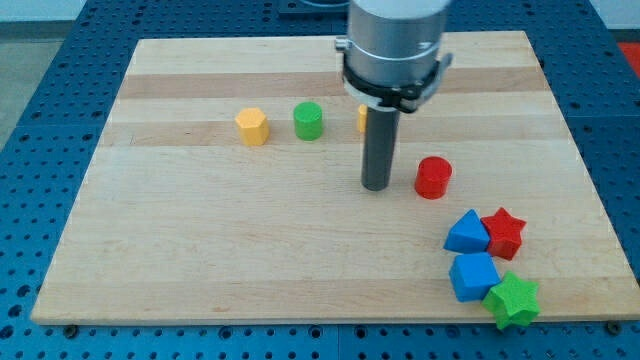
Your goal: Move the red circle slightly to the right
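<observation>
Camera view: my tip (377,186) is being held just beside the red circle (433,177), on its left and apart from it, right of the tabletop's (180,270) centre. No gripper is fitted; nothing is being held.

Risk, judged: an off-centre push is likely sending the circle obliquely toward the blue block (467,232) and red star (503,232) near the bottom-right corner. Overshoot is possible too.

A yellow block (362,118) is mostly hidden behind the rod (379,148), shape unclear.
</observation>
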{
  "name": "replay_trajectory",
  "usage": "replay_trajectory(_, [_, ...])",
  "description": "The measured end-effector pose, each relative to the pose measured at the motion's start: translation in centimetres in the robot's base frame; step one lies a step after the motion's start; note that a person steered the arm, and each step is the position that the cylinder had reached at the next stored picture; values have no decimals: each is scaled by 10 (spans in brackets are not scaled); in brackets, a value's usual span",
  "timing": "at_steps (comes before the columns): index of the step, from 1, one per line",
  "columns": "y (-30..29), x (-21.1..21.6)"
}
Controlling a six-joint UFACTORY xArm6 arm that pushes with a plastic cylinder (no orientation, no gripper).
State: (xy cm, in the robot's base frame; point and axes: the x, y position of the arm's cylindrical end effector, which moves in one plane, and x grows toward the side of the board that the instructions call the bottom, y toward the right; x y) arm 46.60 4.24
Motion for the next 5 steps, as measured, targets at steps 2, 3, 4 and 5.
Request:
replay_trajectory(2, [14,0])
replay_trajectory(3, [50,0])
replay_trajectory(4, [60,0])
replay_trajectory(5, [60,0])
